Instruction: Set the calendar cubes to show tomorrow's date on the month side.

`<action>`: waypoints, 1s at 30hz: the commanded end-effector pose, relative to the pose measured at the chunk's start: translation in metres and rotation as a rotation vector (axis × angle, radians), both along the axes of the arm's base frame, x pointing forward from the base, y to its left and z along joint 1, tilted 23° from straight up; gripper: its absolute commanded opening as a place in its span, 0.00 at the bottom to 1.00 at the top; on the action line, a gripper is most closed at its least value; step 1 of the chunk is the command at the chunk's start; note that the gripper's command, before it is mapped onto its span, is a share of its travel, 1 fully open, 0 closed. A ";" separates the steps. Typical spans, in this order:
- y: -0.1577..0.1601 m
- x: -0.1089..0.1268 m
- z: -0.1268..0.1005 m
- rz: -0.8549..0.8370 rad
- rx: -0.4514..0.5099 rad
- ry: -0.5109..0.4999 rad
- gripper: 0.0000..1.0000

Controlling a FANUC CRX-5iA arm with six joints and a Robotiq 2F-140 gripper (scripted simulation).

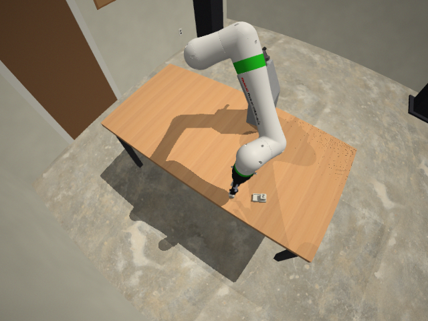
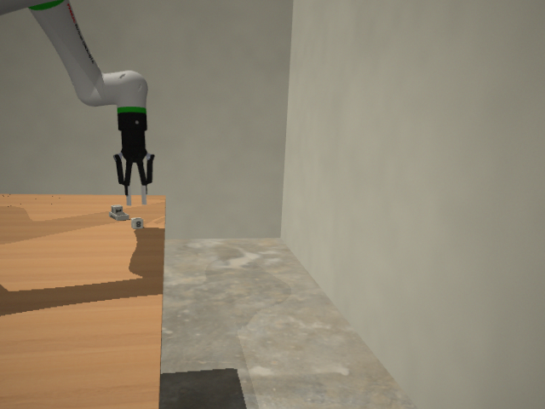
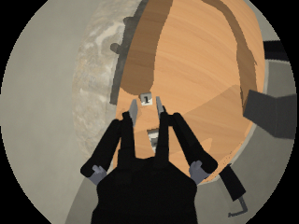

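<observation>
The gripper [image 1: 231, 194] [image 2: 136, 204] [image 3: 147, 102] points down with its fingers parted and nothing between them. It hangs above a loose white cube [image 2: 137, 222] [image 3: 146, 99] on the table. The wrist view shows a black 1 on the cube's top; the exterior view shows a digit like an 8 on one side. In the top view the fingertips and cube cannot be clearly told apart. Beside it stands the calendar tray [image 1: 255, 198] [image 2: 120, 217] [image 3: 151, 133], holding the other cube [image 1: 263, 196] [image 2: 116, 209] at one end, with a 2 on top. The month's name cannot be read.
The wooden table's [image 1: 204, 145] [image 2: 88, 343] long edge runs close by the loose cube. The tray lies farther in from that edge. The arm's grey base [image 1: 273, 83] stands across the table.
</observation>
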State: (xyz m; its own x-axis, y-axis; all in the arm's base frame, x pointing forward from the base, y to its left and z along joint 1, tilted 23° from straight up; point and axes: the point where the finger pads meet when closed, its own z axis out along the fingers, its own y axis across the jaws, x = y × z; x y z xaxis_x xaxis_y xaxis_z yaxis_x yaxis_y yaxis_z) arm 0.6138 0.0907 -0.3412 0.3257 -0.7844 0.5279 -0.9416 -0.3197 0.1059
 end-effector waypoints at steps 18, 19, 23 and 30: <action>0.008 -0.002 -0.005 0.037 -0.330 -0.127 0.36; 0.009 -0.002 -0.006 0.037 -0.330 -0.127 0.36; 0.009 -0.002 -0.007 0.039 -0.345 -0.131 0.36; 0.009 -0.001 -0.010 0.053 -0.476 -0.171 0.36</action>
State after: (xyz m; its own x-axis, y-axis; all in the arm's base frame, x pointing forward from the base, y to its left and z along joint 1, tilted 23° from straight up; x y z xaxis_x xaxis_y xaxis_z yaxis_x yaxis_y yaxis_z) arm 0.6121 0.0993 -0.3498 0.2532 -0.4906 0.8338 -0.9413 -0.3237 0.0954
